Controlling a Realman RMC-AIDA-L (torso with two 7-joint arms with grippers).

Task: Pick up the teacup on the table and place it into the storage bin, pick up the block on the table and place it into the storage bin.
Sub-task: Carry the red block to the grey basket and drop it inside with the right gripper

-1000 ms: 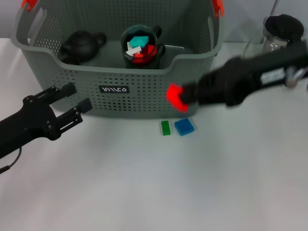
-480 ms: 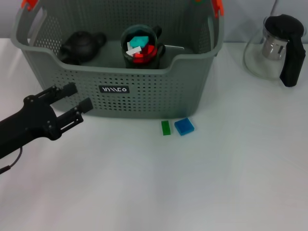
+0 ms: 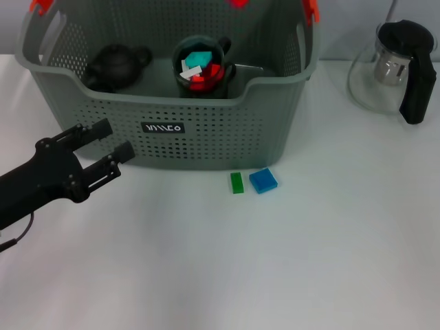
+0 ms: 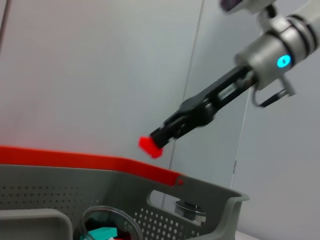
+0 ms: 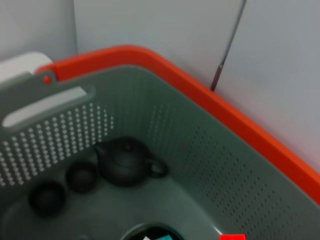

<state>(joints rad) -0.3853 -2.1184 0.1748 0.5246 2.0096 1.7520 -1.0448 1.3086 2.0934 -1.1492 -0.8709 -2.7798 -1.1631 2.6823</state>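
The grey storage bin (image 3: 206,137) stands at the back of the table. Inside it are a black teapot (image 3: 115,65), a dark green cup (image 3: 201,65) filled with coloured blocks, and two small dark teacups (image 5: 82,175) beside the teapot. In the left wrist view my right gripper (image 4: 159,139) hangs above the bin's far rim, shut on a red block (image 4: 150,148). That block shows at the top edge of the head view (image 3: 238,3). A green block (image 3: 237,182) and a blue block (image 3: 262,180) lie on the table before the bin. My left gripper (image 3: 110,141) stands open by the bin's front left.
A glass kettle (image 3: 392,69) with a black handle stands at the back right. White table stretches in front of the bin. The bin's orange handle clips (image 3: 313,10) sit on its upper corners.
My right arm has moved back from in front of the bin and left the head view, carrying the red block above the bin. The left arm has barely shifted.
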